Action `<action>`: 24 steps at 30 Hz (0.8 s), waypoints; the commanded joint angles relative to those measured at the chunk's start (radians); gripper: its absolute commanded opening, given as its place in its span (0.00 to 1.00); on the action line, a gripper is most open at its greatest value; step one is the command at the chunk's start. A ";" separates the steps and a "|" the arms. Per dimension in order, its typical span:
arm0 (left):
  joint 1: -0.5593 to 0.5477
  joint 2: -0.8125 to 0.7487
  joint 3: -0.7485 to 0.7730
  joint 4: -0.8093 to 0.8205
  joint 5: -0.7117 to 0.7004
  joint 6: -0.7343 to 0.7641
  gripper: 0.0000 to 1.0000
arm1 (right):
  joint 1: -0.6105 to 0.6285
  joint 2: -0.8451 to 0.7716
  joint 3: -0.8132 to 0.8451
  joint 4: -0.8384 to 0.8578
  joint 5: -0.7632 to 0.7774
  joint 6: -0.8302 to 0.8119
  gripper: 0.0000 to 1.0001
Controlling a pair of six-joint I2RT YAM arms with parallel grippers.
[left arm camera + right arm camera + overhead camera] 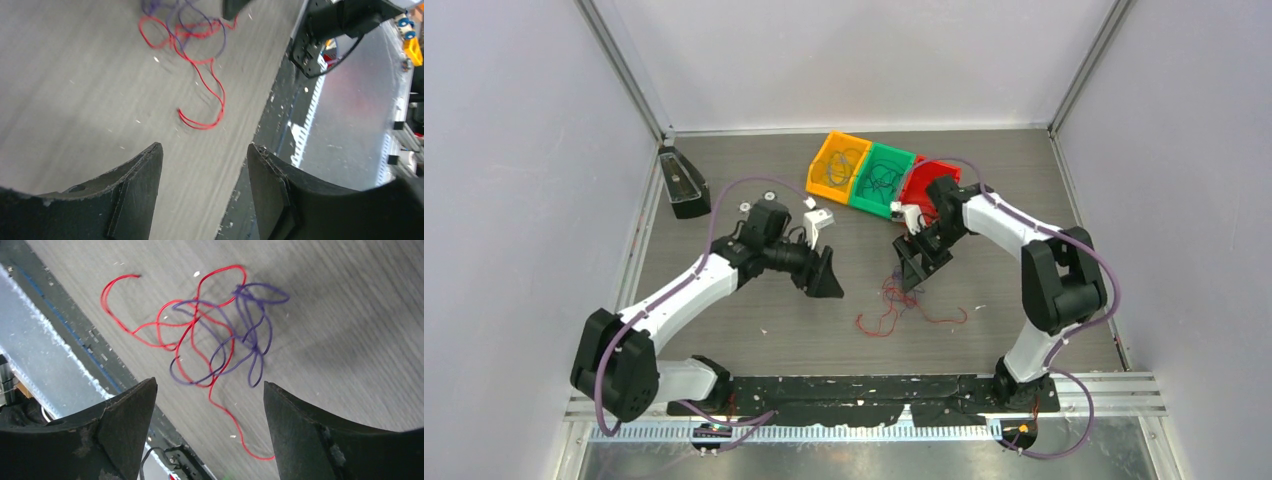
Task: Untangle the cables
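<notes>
Your cables point(911, 312) lie in one loose tangle on the table point(804, 335), around its middle and a little toward the near edge. In it a red strand point(220, 271) loops through a purple strand point(270, 335). Your right gripper point(914, 270) hangs just over the tangle's far side, jaws wide, holding nothing. Your left gripper point(826, 278) sits to the tangle's left, apart from it, jaws parted and empty.

- We look down from high up, behind the arms, and see the whole table point(724, 330).
- Past the left gripper point(205, 146) we look from close by, slanting across the table.
- Past the right gripper point(209, 382) we look from close by, nearly straight down.
- All three views share the cables point(231, 337).
</notes>
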 commanded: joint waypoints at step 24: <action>-0.035 -0.043 -0.057 0.310 -0.015 -0.154 0.69 | 0.111 -0.134 0.078 0.143 -0.101 0.049 0.05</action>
